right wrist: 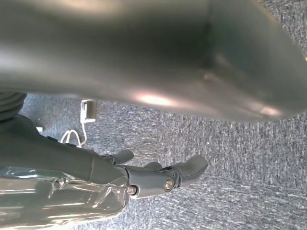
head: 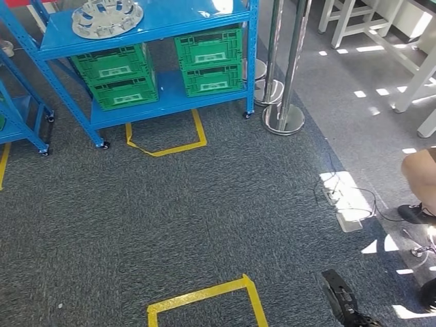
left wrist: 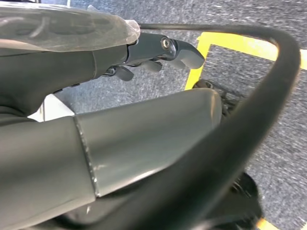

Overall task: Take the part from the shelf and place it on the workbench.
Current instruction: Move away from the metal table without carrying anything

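Note:
The part point(head: 107, 17), a round silver disc with cut-outs, lies on the upper board of the blue shelf point(head: 154, 27) at the upper left of the head view. Both arms hang down, well away from it. My left hand point(left wrist: 159, 50) holds nothing, and its dark fingers stretch out over grey carpet and a strip of yellow tape. My right hand point(right wrist: 155, 175) also has its fingers extended with nothing in them. In the head view it shows as a dark shape point(head: 343, 303) at the lower right.
Green crates point(head: 118, 78) point(head: 210, 58) fill the shelf's lower board. Yellow tape squares point(head: 164, 136) point(head: 206, 300) mark the carpet. Two chrome posts point(head: 283, 116) stand right of the shelf. A person's leg and shoe point(head: 416, 204) and a floor cable point(head: 339, 194) are at the right.

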